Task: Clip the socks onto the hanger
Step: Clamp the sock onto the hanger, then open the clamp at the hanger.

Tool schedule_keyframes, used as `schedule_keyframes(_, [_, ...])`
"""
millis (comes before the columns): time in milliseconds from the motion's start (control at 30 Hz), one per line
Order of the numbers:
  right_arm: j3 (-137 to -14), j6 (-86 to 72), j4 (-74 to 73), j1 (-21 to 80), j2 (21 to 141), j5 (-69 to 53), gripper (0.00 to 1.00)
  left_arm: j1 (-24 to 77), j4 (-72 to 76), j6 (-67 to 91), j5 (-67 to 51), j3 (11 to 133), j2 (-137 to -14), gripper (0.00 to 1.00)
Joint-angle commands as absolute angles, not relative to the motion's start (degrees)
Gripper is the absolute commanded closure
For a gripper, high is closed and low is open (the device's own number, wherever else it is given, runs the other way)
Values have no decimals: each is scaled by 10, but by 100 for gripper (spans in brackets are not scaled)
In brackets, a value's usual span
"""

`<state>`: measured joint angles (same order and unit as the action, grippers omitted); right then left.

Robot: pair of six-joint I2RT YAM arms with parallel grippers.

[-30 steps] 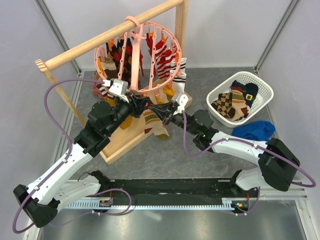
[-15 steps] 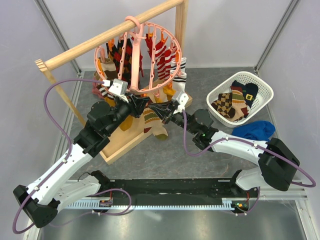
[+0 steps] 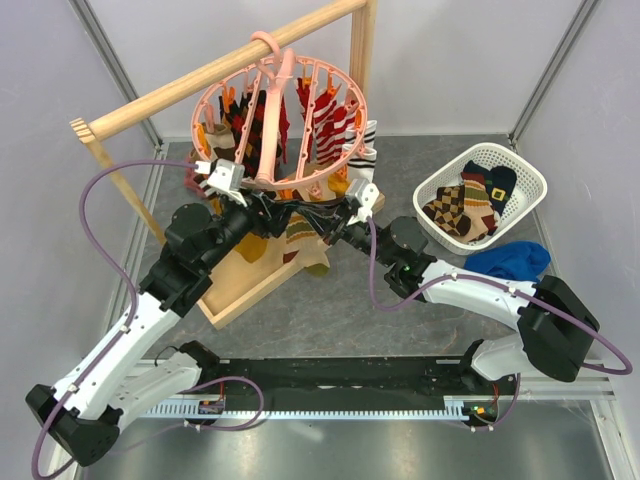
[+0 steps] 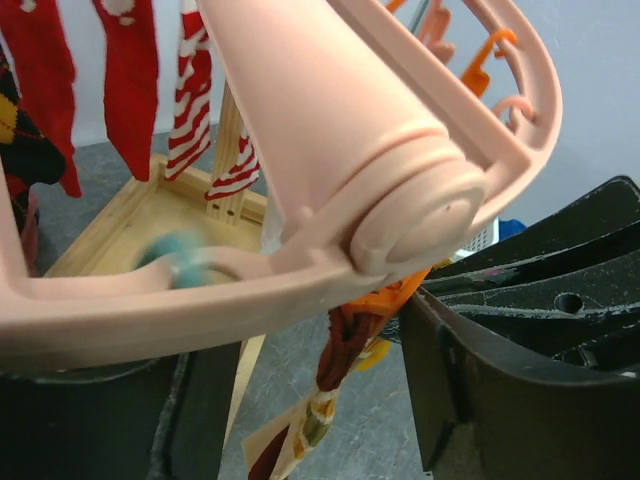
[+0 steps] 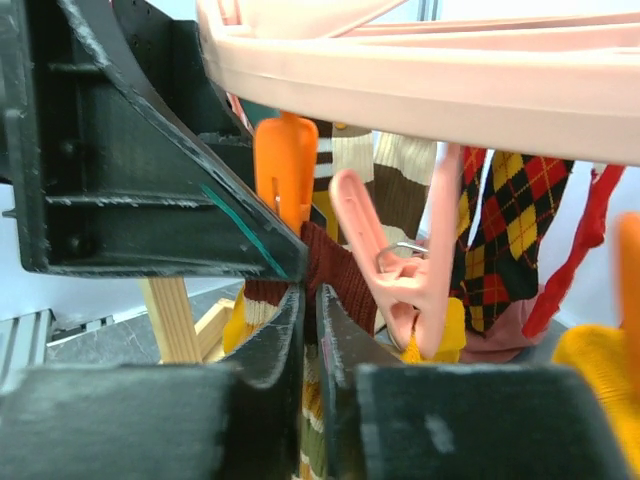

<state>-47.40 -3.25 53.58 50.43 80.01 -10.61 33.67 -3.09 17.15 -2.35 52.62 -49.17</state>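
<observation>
Hanger tilted up (left gripper let go).
Its fingers are below the rim, spread; right gripper pinches a brown sock beside an orange clip.

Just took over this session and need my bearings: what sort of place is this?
Likely a lab robot cell staged for laundry: plain framed walls, a wooden rail holding the hanger, and a basket of socks.

hanger and hung socks fill space under wooden rail, open tabletop beside basket
</observation>
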Motion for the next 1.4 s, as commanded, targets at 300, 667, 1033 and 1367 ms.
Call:
schedule_keyframes(300, [-526, -48, 519, 508, 781, -121, 44, 259, 18, 222, -177, 526, -387, 17])
schedule_keyframes(667, [-520, -39, 459, 508, 751, -84, 26, 259, -54, 223, -156, 521, -309, 17])
schedule_keyframes(1033, [-518, -33, 396, 508, 725, -18, 23, 259, -165, 273, 40, 531, -300, 21])
schedule_keyframes(1367, [-526, -28, 344, 509, 711, -14, 17, 261, -139, 276, -45, 558, -354, 28])
